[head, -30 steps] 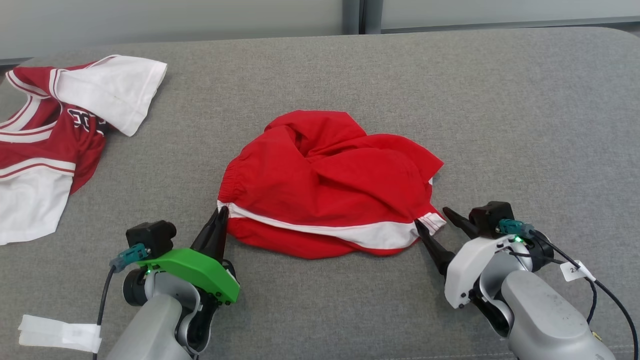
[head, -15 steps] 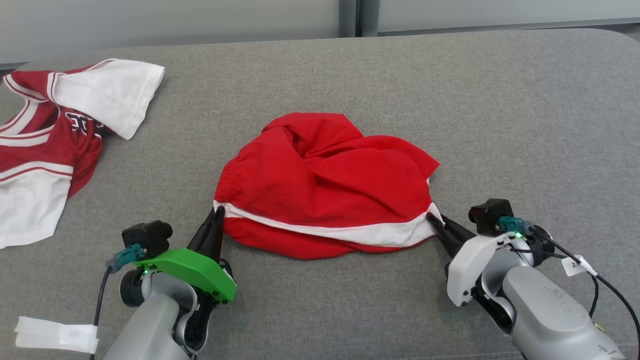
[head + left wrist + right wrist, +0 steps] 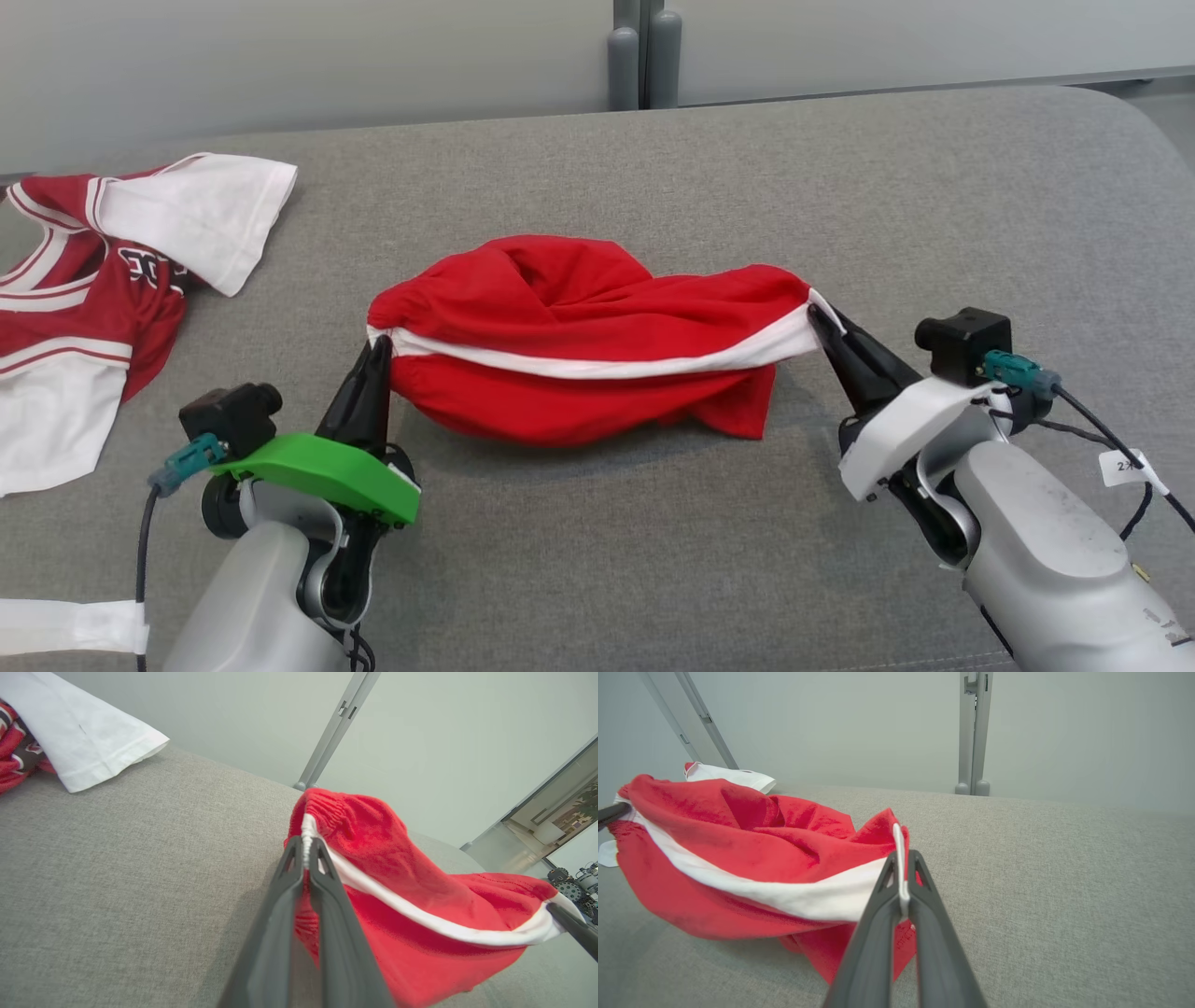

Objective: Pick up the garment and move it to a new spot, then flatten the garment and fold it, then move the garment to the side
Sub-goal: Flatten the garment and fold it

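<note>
The garment (image 3: 579,355) is a pair of red shorts with a white side stripe, sagging between my grippers over the grey surface. My left gripper (image 3: 377,347) is shut on its left end at the elastic waistband (image 3: 306,833). At the other end my right gripper (image 3: 822,319) is shut on the white-trimmed hem (image 3: 900,858). Between the two grips the white stripe runs nearly taut, and the red cloth droops below it, its lowest folds near or on the surface. The right gripper's tip also shows at the far right of the left wrist view (image 3: 567,921).
A red and white jersey (image 3: 93,280) lies spread at the far left of the grey padded surface (image 3: 934,187). A white strip of tape (image 3: 65,625) lies at the lower left. A wall with a grey post (image 3: 639,56) stands behind.
My right gripper closed on the shorts' right hem. Both grippers then rose, lifting the garment's gripped edge and stretching it between them. The head camera has shifted too.
</note>
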`<state>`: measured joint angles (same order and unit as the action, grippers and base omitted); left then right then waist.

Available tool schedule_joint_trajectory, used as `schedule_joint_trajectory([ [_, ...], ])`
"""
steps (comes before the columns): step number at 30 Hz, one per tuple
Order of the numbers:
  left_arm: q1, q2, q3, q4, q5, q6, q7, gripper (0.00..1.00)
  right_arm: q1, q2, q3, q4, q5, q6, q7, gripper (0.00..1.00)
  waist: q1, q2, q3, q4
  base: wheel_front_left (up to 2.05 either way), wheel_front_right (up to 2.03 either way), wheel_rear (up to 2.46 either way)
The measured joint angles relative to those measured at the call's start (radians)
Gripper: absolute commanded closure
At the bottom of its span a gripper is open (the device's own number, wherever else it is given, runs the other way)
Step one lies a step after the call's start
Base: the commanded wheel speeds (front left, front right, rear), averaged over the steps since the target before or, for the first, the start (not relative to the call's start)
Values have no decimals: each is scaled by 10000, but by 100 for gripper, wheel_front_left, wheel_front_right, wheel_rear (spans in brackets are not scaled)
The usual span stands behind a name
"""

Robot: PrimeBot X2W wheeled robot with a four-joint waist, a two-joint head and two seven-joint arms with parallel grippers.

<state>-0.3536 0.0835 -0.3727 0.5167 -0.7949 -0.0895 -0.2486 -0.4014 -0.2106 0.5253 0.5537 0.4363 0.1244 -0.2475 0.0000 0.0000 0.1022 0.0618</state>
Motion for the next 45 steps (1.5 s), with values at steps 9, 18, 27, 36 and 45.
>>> schedule_joint_trajectory([
  [9,197,-40,897,-1668,-52,-150,-2,100,26,353,-982,-2276,1563,0,-69,100,0,0,-425,-355,0,0,0],
  [18,454,-121,1559,-4077,-566,-261,-33,100,691,704,-2232,-5149,3645,-2,-73,100,0,0,-771,-745,0,0,0],
  [27,809,-96,1369,-6567,-600,-301,-50,100,1444,171,-2420,-7386,4276,-2,-73,100,0,0,-974,-1095,0,0,0],
  [36,544,407,1011,-6679,-558,-228,984,100,1355,48,-2134,-7005,5354,-4,823,100,0,0,-771,-1126,0,0,0],
  [45,-3981,589,2086,-5461,-267,550,1498,100,-3942,892,-4098,-5340,5730,-1164,1020,100,0,0,-237,-1175,0,0,0],
])
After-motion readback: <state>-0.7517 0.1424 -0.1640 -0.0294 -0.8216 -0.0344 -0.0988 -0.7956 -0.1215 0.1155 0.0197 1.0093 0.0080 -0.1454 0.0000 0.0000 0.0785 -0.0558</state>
